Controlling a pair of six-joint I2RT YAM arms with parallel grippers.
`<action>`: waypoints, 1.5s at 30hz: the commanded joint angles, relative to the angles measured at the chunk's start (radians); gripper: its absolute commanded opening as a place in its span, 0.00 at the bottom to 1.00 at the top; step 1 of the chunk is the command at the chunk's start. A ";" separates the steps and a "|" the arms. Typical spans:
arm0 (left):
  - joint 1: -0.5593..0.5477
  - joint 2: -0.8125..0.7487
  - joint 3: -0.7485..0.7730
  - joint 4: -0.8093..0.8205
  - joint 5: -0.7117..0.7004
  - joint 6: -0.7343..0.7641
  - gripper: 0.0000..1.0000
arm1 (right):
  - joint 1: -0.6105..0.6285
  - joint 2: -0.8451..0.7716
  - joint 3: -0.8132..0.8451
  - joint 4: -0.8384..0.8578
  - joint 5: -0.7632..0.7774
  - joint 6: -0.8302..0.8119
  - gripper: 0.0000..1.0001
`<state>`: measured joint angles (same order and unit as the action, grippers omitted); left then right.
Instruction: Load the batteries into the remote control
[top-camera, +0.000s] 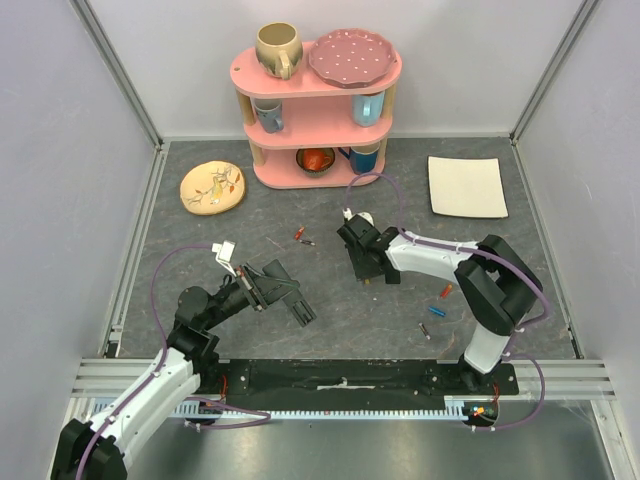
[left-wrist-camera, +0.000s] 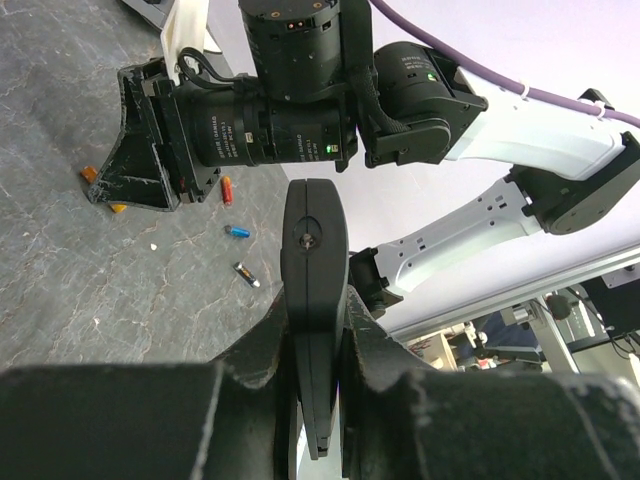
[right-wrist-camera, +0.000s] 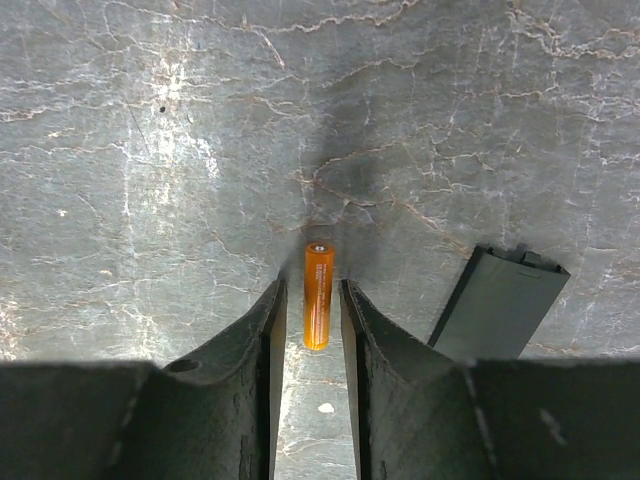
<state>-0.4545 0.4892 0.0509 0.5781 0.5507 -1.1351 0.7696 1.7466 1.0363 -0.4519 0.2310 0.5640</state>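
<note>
1. The left gripper (left-wrist-camera: 316, 318) is clamping the remote control (left-wrist-camera: 312, 235) by its broad faces. The fingers are pressing flat against it.
2. The remote is sticking out past the fingertips, lifted off the table (top-camera: 200, 250) on the left half of the workspace.
3. The right gripper (right-wrist-camera: 312, 296) is pointing down at the table near the middle, with its jaws standing a little apart.
4. An orange battery (right-wrist-camera: 318, 292) is lying flat on the table in the gap between those two fingers. A sliver of table is showing on each side of it, so the fingers are straddling it rather than squeezing it.
5. Just to the right of that gripper, a black plastic strip (right-wrist-camera: 497, 305) is lying on the table at a slant.
6. Three more batteries are lying loose near the right arm: a reddish-orange one (top-camera: 445, 291), a blue one (top-camera: 437, 310) and a dark grey one (top-camera: 425, 330). They are near one another but not touching.
7. A small red battery and a dark one are sitting close together between the grippers and the pink shelf (top-camera: 315, 178).
8. The shelf is standing at the back, carrying a mug (top-camera: 278, 48) and a dotted plate (top-camera: 350, 55) on top.
9. A yellow plate (top-camera: 212, 187) is lying to the left of the shelf and a white square plate (top-camera: 466, 186) to its right.
</note>
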 joint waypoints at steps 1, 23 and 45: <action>0.005 -0.001 -0.086 0.045 0.018 0.020 0.02 | 0.003 0.031 0.054 -0.062 -0.001 -0.035 0.35; 0.005 0.075 -0.074 0.103 0.011 0.023 0.02 | 0.002 -0.016 0.053 -0.056 -0.053 -0.038 0.00; -0.079 0.741 0.013 0.903 -0.106 -0.161 0.02 | 0.402 -0.684 -0.105 0.105 0.200 0.068 0.00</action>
<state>-0.5266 1.1477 0.0494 1.1839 0.4732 -1.2171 1.1206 1.0412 0.8879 -0.3550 0.3546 0.6365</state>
